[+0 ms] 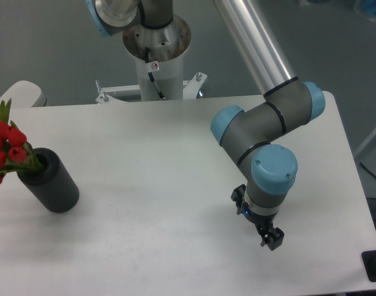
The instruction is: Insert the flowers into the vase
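My end effector (266,232) hangs over the lower right part of the frame, above the white tabletop (157,160), pointing down. From this angle my wrist covers most of it; I can see dark fingertips poking out below, but I cannot tell how wide they stand apart. Nothing is in its grip.

The flowers (8,150) are far off at the left edge of the frame, well apart from my end effector. Their red buds and green leaves lean out to the left, and the stems go down into the hole in the top of the vase (49,183). The vase is a black cylinder standing on the tabletop near its left side, tilted slightly as seen from here.

My base column (156,58) rises behind the tabletop's far edge, at the top middle of the frame.
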Robot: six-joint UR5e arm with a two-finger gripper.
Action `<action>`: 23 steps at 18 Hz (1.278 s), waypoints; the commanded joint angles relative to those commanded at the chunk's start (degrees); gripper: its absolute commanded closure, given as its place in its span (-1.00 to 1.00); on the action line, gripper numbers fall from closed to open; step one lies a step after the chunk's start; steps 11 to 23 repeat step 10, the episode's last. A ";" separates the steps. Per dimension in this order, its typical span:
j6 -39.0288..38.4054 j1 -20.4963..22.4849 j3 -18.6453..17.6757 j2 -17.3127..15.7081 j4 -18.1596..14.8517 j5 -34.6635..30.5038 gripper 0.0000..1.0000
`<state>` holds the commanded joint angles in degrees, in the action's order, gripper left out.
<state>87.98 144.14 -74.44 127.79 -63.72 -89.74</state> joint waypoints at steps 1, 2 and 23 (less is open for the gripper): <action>0.00 0.00 -0.09 0.00 0.09 0.00 -1.00; 0.00 -0.09 -0.09 0.00 0.26 0.00 -1.00; 0.00 -0.35 -0.26 0.00 0.44 0.00 -1.00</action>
